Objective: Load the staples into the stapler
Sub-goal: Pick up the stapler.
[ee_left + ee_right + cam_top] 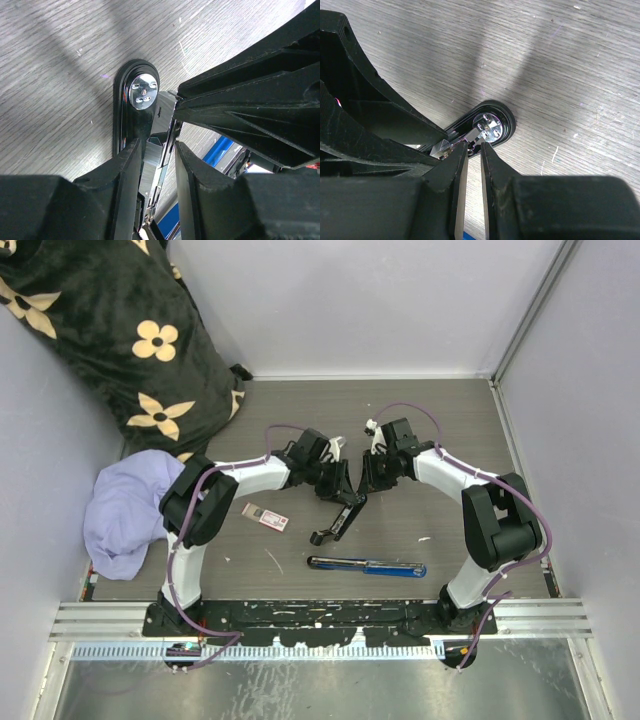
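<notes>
The black stapler [338, 512] lies hinged open at mid-table, its round chrome anvil [143, 91] showing in both wrist views. My left gripper [156, 145] straddles the magazine rail and a silver staple strip [151, 161] lying against its left finger. Whether those fingers press on them is unclear. My right gripper [474, 145] comes from the other side. Its nearly closed fingertips pinch the metal front tip of the stapler [472, 136] beside the anvil [489, 126]. The staples box [266, 517], white with a pink label, rests flat to the left of the stapler.
A blue and black stapler [366, 567] lies near the front, below the black one. A lilac cloth [125, 508] and a black flowered cushion [120, 330] fill the left side. White walls close in the back and sides.
</notes>
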Controlling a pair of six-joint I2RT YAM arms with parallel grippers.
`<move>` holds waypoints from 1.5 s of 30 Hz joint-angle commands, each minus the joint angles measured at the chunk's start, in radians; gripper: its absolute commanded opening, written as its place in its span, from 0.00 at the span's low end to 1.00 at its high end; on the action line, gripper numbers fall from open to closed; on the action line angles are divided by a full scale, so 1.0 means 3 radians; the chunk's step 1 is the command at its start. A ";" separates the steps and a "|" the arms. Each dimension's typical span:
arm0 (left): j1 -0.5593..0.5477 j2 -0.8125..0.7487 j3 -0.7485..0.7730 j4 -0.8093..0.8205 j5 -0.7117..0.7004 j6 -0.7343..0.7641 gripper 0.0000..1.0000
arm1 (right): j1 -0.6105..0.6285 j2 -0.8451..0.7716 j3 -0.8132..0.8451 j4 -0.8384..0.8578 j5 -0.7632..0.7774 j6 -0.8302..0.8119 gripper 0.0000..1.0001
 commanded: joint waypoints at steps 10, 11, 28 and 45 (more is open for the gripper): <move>0.0054 -0.0271 -0.0013 0.0017 0.0008 -0.0036 0.32 | 0.0045 0.0200 -0.0118 -0.0389 0.0103 -0.0118 0.20; 0.0061 -0.0280 -0.0016 0.0019 0.0006 -0.0036 0.32 | 0.0047 0.0200 -0.0118 -0.0391 0.0103 -0.0118 0.20; 0.0066 -0.0170 0.0015 -0.0052 -0.0013 -0.0022 0.23 | 0.0047 0.0185 -0.0106 -0.0409 0.0117 -0.0117 0.20; 0.0029 -0.0099 0.0094 -0.0197 -0.0111 0.0070 0.24 | 0.0045 0.0170 -0.0092 -0.0426 0.0123 -0.0124 0.20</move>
